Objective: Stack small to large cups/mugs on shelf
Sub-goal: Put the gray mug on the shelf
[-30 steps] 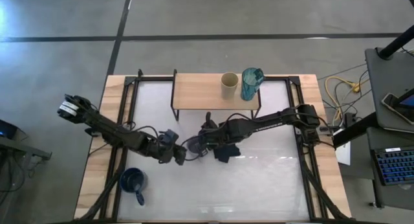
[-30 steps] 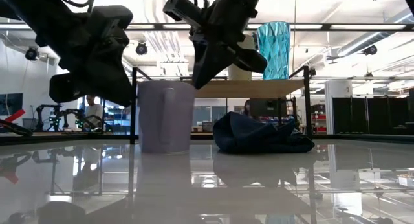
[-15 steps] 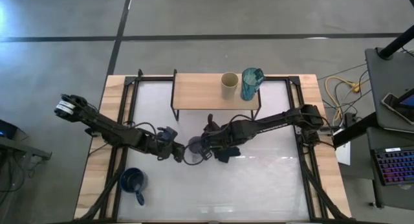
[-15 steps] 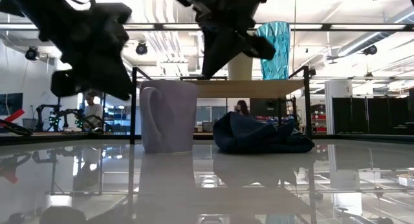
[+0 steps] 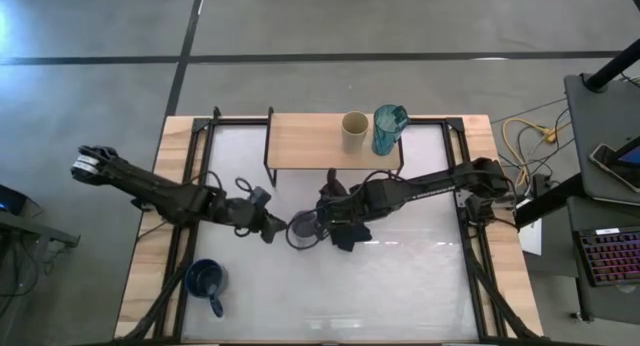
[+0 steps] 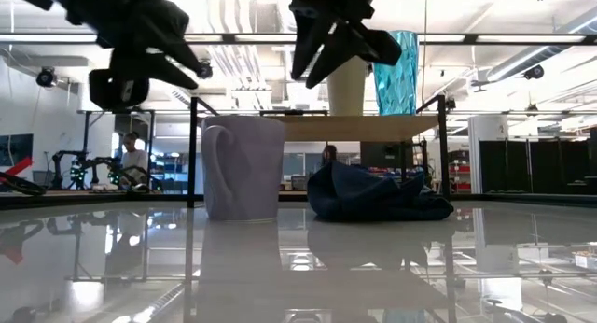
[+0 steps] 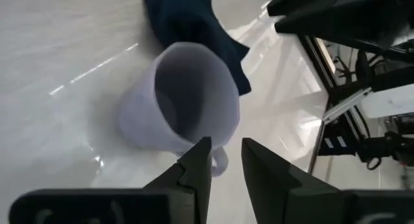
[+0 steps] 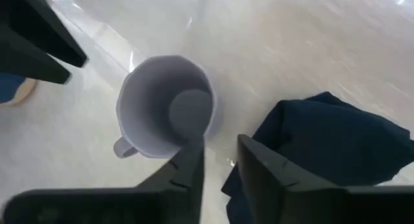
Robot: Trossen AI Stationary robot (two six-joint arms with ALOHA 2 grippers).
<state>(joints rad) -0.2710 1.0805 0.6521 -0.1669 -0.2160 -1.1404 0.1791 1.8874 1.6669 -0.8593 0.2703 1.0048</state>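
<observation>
Right gripper (image 5: pixel 322 214), fingers slightly parted and empty, hangs over the upright grey-lavender ceramic mug (image 5: pixel 303 229) on the white surface (image 5: pixel 420 276); left gripper (image 5: pixel 268 229), likewise parted, flanks its opposite side.

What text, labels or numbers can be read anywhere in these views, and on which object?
None can be read.
The lavender mug, beige cup, teal mug, blue mug, navy cloth and shelf carry no visible print.
Neither the left gripper nor the right gripper shows markings.
</observation>
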